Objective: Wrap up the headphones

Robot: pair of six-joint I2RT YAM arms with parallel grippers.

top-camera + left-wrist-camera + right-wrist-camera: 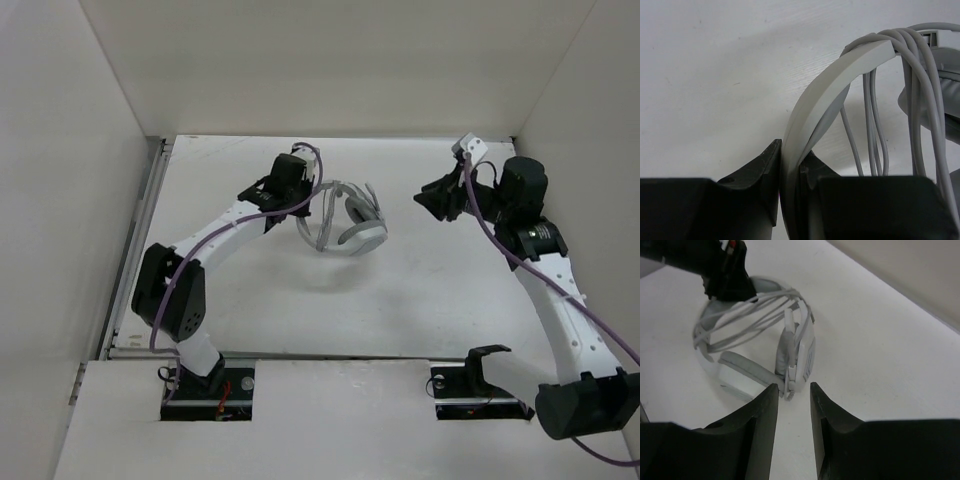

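Grey headphones (362,236) are clamped by the headband (840,75) in the left gripper (303,207) near the table's (400,300) far edge; the right gripper (432,200), narrowly parted and empty, is stationed well apart, toward the right edge.

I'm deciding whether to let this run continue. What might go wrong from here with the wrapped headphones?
The left gripper pinches only the thin headband, which may slip or twist out.
The cable loops hang slack over the headband and could slide off if it tilts.
The right gripper is open and holds nothing, so nothing keeps the loops taut.
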